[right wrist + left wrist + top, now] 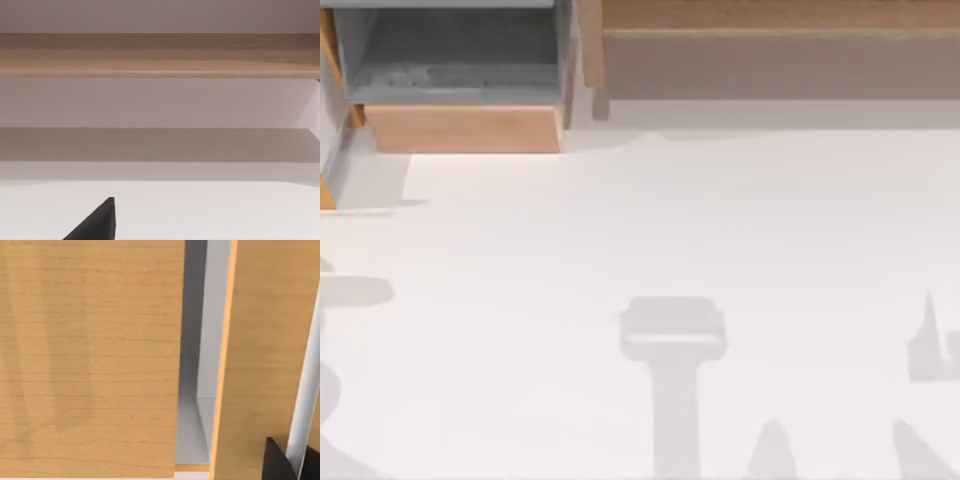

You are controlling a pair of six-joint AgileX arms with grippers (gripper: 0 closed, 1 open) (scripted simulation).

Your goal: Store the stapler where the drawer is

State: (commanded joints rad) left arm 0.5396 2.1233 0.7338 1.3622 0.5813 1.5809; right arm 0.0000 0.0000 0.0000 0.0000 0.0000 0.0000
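The white surface [670,220] took up most of the top view and carried only shadows of the arms. Along its far edge ran a long brown wooden cabinet [770,50], seen again in the right wrist view as a wooden band [160,55] above a pale recess. At the far left corner of the surface stood the drawer [460,70], pulled open, with grey walls and floor and a light tan front panel [465,128] facing the near side. Something faint and greyish lay on the drawer floor [415,78], too blurred to name; I could not tell whether it was the stapler, and the stapler could not be made out anywhere on the bare surface.

The left wrist view looked close at tan wooden panels [90,360] with a narrow grey gap between them, which put the left arm near the drawer. Two dark tips [277,462] at that view's corner were probably the fingers of the left end effector, one on each side of the drawer's pale handle bar; how far open it was, and whether it held anything, I could not tell. The right wrist view showed 1 dark finger tip [97,222] over the surface, facing the cabinet; its opening could not be judged either.

By my judgement the step in hand was working the drawer by its handle with the left end effector. The next move called for continuing to move the drawer by its handle with the left end effector.
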